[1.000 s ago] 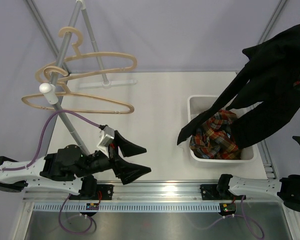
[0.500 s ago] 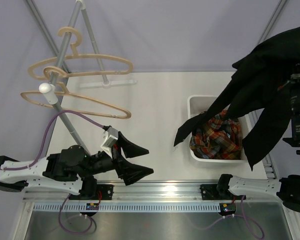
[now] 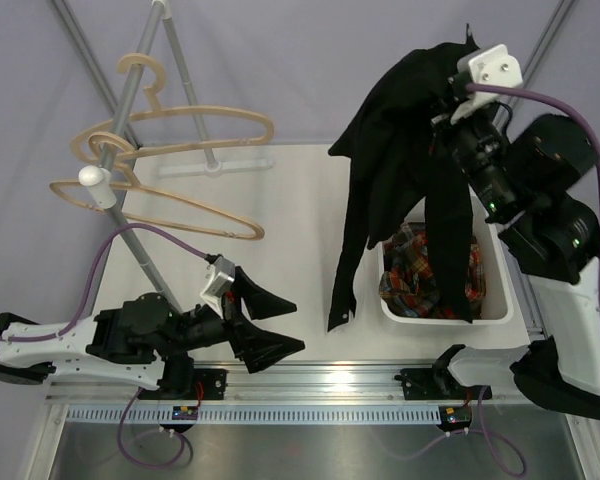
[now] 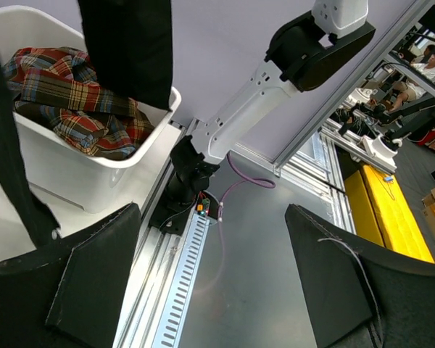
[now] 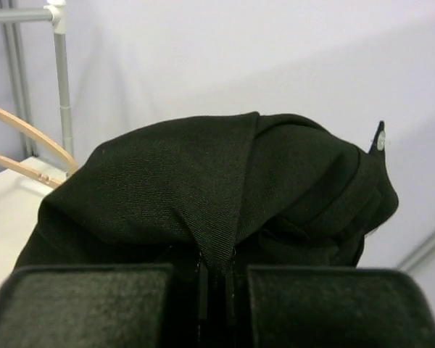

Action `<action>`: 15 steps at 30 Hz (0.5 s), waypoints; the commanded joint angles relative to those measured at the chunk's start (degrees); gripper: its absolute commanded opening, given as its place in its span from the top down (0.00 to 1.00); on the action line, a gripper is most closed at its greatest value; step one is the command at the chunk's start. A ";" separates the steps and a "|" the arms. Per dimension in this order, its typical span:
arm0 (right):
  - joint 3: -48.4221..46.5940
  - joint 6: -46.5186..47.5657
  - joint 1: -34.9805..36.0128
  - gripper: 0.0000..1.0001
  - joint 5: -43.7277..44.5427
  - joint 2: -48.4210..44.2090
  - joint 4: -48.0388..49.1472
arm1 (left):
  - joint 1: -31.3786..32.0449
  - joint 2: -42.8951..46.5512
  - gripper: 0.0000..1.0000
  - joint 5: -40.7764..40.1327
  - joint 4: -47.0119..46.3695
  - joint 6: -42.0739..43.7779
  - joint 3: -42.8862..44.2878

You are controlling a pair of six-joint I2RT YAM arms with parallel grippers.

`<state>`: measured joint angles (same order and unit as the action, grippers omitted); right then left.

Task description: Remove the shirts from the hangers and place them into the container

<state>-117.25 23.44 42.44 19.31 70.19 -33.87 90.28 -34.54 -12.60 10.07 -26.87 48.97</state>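
Black shirt, red-navy-yellow plaid shirt, white basket

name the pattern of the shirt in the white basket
Red, navy, yellow plaid shirt; best in left wrist view.

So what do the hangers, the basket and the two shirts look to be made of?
Hangers: pale plastic by the look, smooth, unpainted beige. Basket: white moulded plastic, smooth walls, rounded rim. Plaid shirt: soft woven cloth, probably flannel, crumpling loosely. Black shirt: matte woven fabric, fine diagonal weave visible in the right wrist view; fibre unclear.
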 commanded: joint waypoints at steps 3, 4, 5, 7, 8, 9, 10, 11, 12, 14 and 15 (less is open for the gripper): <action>-9.12 -9.11 -14.89 1.00 -21.93 7.49 -0.50 | 0.16 0.88 0.15 -0.14 -1.89 -0.64 -0.54; -11.31 -10.33 -16.23 1.00 -23.34 8.46 -0.58 | 0.16 0.80 0.15 -0.23 -1.46 -0.64 -0.46; -11.77 -10.87 -17.37 1.00 -23.44 8.64 0.11 | 0.16 0.79 0.15 -0.41 -1.19 -0.64 -0.37; -13.69 -11.57 -19.67 1.00 -22.92 9.08 0.47 | 0.16 0.53 0.15 -0.93 -0.23 -0.55 -0.02; -14.58 -11.58 -20.02 1.00 -21.87 9.26 -0.49 | 0.16 0.44 0.15 -0.93 -0.13 -0.37 0.07; -16.06 -11.49 -20.98 1.00 -20.82 9.52 -0.85 | 0.25 0.36 0.14 -1.02 -0.13 -0.29 0.07; -16.25 -11.58 -21.60 1.00 -20.54 9.52 -1.02 | 0.16 0.36 0.14 -0.94 -0.22 -0.29 -0.01; -16.34 -11.66 -22.21 1.00 -19.58 9.26 -0.85 | 0.25 0.09 0.14 -0.93 -0.31 -0.11 -0.02; -16.69 -11.66 -22.83 1.00 -19.49 9.26 -0.85 | 0.16 -0.17 0.14 -1.02 -0.22 -0.11 0.07; -19.23 -11.84 -24.50 1.00 -16.33 9.52 -2.16 | 0.16 -0.78 0.14 -1.02 0.30 -0.20 0.42; -19.94 -11.75 -24.77 1.00 -15.80 9.44 -2.43 | 0.16 -0.96 0.14 -0.94 0.57 -0.20 0.69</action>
<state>-132.92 12.82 19.16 1.13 81.80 -38.94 90.28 -34.57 -12.73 11.14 -27.05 48.97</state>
